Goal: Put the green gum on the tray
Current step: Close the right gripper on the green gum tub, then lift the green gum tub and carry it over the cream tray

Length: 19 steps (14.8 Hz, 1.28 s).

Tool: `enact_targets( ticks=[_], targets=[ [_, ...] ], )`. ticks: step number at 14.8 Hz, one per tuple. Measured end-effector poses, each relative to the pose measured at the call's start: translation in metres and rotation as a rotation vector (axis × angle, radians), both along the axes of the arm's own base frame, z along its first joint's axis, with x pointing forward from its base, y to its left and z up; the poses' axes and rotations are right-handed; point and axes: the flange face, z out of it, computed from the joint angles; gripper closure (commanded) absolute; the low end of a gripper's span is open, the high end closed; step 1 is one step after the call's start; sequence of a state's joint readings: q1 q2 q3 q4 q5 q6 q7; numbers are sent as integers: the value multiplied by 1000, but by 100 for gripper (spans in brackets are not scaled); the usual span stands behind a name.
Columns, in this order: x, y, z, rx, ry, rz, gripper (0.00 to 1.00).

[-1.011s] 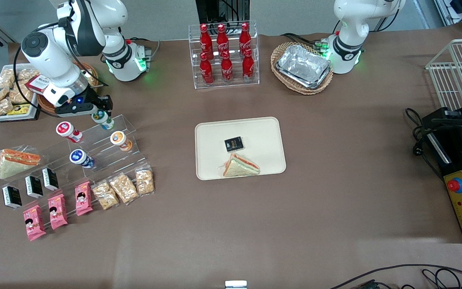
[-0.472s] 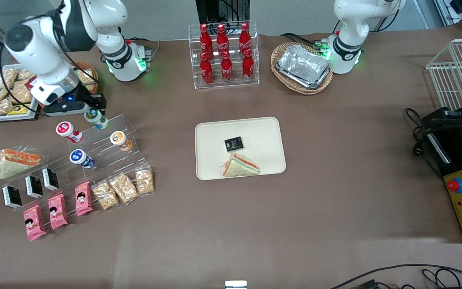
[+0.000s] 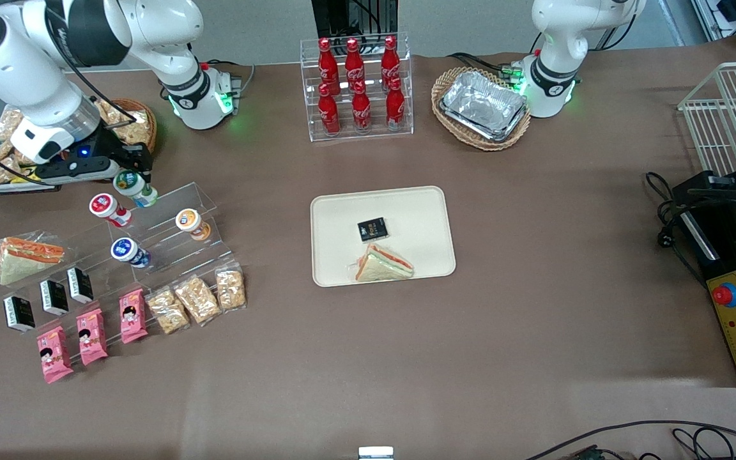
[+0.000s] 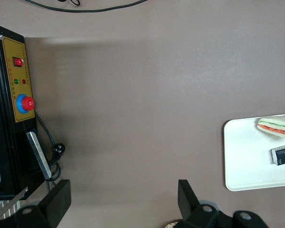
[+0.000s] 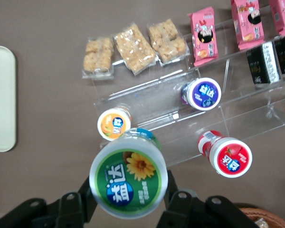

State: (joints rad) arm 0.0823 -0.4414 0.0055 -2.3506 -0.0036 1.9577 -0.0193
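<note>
Since a moment ago, the gripper (image 3: 133,180) has gone up from the clear stepped rack (image 3: 170,223), taking the green gum (image 3: 131,186) with it. Its two fingers squeeze the bottle, lid toward the wrist camera, so its long axis runs along the fingers. From the gum, the tray (image 3: 419,211) lies at about 3 o'clock in the front view, well apart, so I think the arm must carry it sideways.

Right arm reaches down from about 10 o'clock over its own end of the table, wrist angled downward. Black two-finger claw (image 3: 131,182) clamped on the green-lidded white gum bottle (image 3: 132,186), carried clear above the table.
</note>
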Motion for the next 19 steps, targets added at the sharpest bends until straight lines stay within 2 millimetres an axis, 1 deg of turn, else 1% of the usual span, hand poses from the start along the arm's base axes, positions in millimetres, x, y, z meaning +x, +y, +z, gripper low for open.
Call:
enact_targets(
  ticks=[2, 4, 6, 8, 11, 13, 15, 19],
  targets=[
    [13, 13, 23, -1, 18, 1, 60],
    [27, 34, 41, -1, 31, -13, 59],
    [39, 61, 49, 1, 31, -37, 59],
    [43, 90, 48, 11, 39, -76, 59],
    [42, 134, 40, 35, 67, -159, 59],
    [40, 166, 30, 38, 77, -215, 59],
    [40, 198, 14, 41, 75, -267, 59],
    [39, 258, -28, 60, 57, -372, 59]
  ],
)
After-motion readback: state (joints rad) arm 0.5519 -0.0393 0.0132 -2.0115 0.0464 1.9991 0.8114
